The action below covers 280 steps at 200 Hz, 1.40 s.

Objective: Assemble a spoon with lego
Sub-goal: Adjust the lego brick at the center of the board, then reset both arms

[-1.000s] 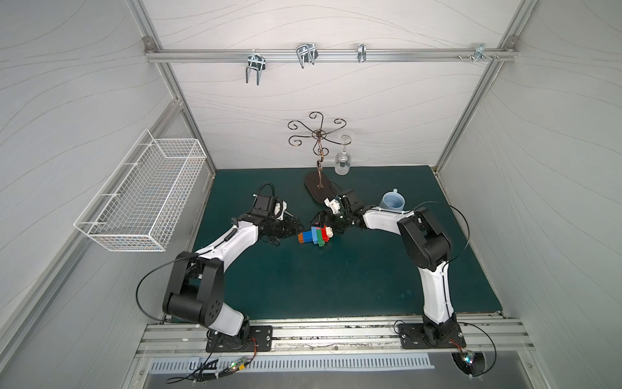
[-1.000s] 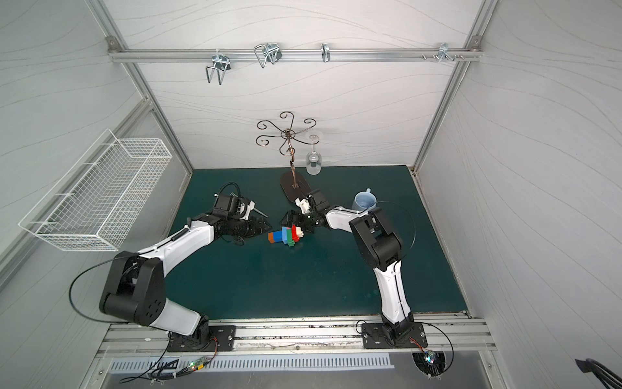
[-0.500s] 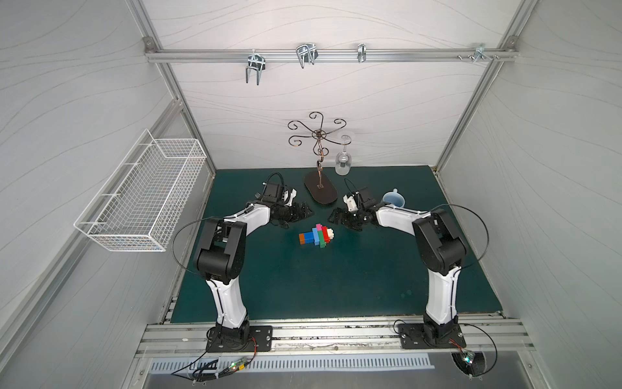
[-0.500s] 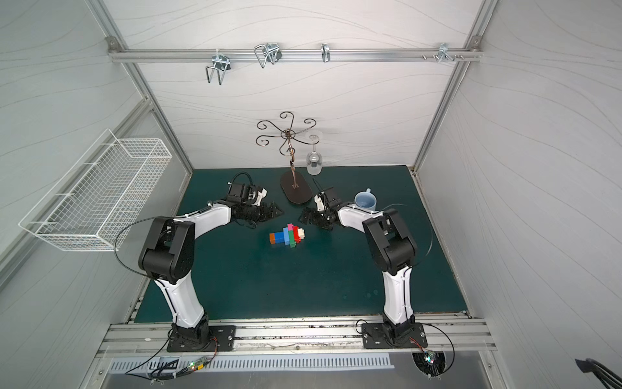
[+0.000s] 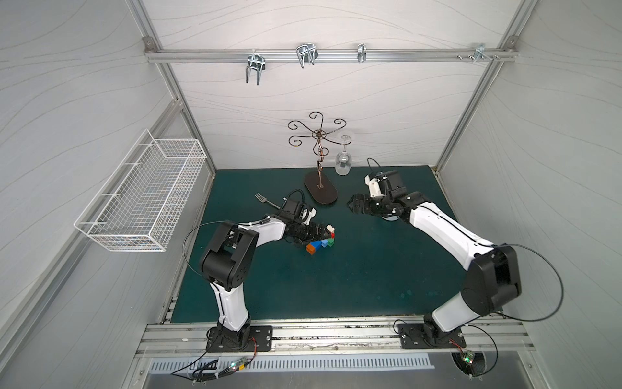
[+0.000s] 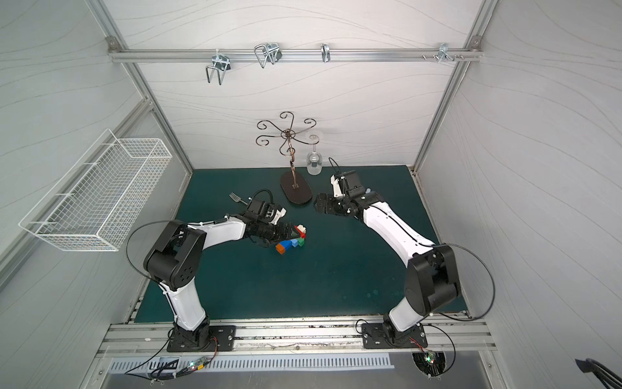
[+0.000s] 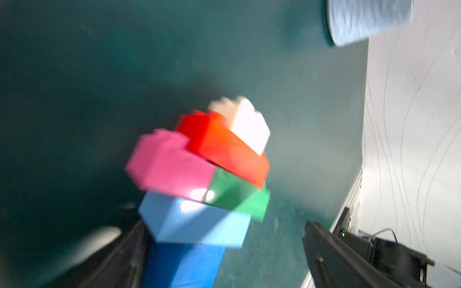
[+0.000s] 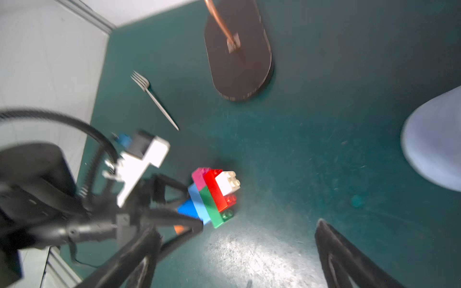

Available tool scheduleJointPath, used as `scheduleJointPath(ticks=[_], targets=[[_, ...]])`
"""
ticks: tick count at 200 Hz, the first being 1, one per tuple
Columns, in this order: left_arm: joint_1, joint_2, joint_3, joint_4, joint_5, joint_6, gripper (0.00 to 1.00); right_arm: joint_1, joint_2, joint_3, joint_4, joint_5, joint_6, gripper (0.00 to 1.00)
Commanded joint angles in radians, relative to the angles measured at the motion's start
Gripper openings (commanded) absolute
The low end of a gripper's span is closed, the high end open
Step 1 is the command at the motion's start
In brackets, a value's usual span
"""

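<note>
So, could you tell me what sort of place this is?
Probably a robot lab cell: white panels on an aluminium frame, left arm and right arm bolted to a front rail, a green mat.

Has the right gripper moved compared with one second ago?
Yes. The right gripper has drawn back from the spoon, toward the back wall, and is now beside the stand base.

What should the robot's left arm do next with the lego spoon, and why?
Probably pull the left pincer back, away from the spoon. The pincer stands open around the spoon's blue stem, gripping nothing, and the spoon lies on the green mat looking finished. The right pincer is open too, apart from the spoon.
</note>
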Motion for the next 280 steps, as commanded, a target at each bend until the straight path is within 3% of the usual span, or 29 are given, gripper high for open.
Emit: scheduleJointPath(ticks=[1, 26, 42, 56, 73, 95, 108, 126, 132, 154, 166, 179, 192, 204, 214, 227, 239, 250, 263, 280], targets=[[-0.014, -0.065, -0.031, 0.042, -0.036, -0.036, 1.00, -0.029, -0.100, -0.057, -0.014, 0.034, -0.031, 0.99], [-0.014, -0.109, -0.043, 0.067, -0.019, -0.044, 1.00, -0.077, -0.232, -0.189, 0.062, 0.143, -0.018, 0.99], [0.002, -0.169, -0.054, 0.017, -0.101, 0.000, 1.00, -0.119, -0.315, -0.310, 0.112, 0.283, -0.058, 0.99], [0.077, -0.301, -0.135, 0.087, -0.191, -0.027, 1.00, -0.183, -0.383, -0.434, 0.186, 0.386, -0.126, 0.99], [0.181, -0.520, -0.309, 0.288, -0.423, -0.027, 1.00, -0.303, -0.460, -0.619, 0.365, 0.409, -0.158, 0.99], [0.216, -0.676, -0.506, 0.584, -0.763, 0.250, 1.00, -0.420, -0.464, -0.806, 0.631, 0.394, -0.156, 0.99], [0.266, -0.677, -0.486, 0.507, -0.920, 0.250, 1.00, -0.450, -0.384, -0.866, 0.765, 0.404, -0.154, 0.99], [0.337, -0.653, -0.474, 0.432, -0.935, 0.291, 1.00, -0.463, -0.230, -0.919, 0.982, 0.351, -0.158, 0.99], [0.343, -0.641, -0.497, 0.466, -0.947, 0.318, 1.00, -0.464, -0.191, -0.927, 1.081, 0.329, -0.157, 0.99], [0.363, -0.599, -0.644, 0.712, -0.948, 0.347, 1.00, -0.432, -0.111, -0.871, 1.109, 0.316, -0.273, 0.99], [0.392, -0.539, -0.705, 0.887, -0.903, 0.347, 1.00, -0.427, -0.020, -0.962, 1.356, 0.292, -0.295, 0.99], [0.405, -0.509, -0.675, 0.876, -0.928, 0.350, 1.00, -0.390, 0.094, -1.029, 1.667, 0.308, -0.359, 0.99], [0.437, -0.373, -0.645, 0.988, -0.833, 0.385, 1.00, -0.363, 0.021, -0.958, 1.429, 0.313, -0.374, 0.99], [0.450, -0.230, -0.600, 1.076, -0.767, 0.414, 1.00, -0.366, 0.072, -0.873, 1.339, 0.325, -0.377, 0.99], [0.448, -0.295, -0.579, 0.906, -0.740, 0.397, 1.00, -0.365, 0.045, -0.863, 1.262, 0.320, -0.371, 0.99], [0.448, -0.246, -0.611, 1.064, -0.748, 0.414, 1.00, -0.365, 0.062, -0.883, 1.331, 0.340, -0.371, 0.99], [0.448, -0.283, -0.581, 0.926, -0.747, 0.398, 1.00, -0.359, 0.047, -0.872, 1.293, 0.347, -0.371, 0.99], [0.448, -0.253, -0.601, 1.027, -0.751, 0.410, 1.00, -0.359, 0.049, -0.872, 1.292, 0.352, -0.371, 0.99], [0.448, -0.280, -0.583, 0.939, -0.748, 0.400, 1.00, -0.356, 0.055, -0.877, 1.315, 0.354, -0.377, 0.99], [0.448, -0.262, -0.595, 0.998, -0.751, 0.405, 1.00, -0.356, 0.055, -0.876, 1.309, 0.354, -0.377, 0.99]])
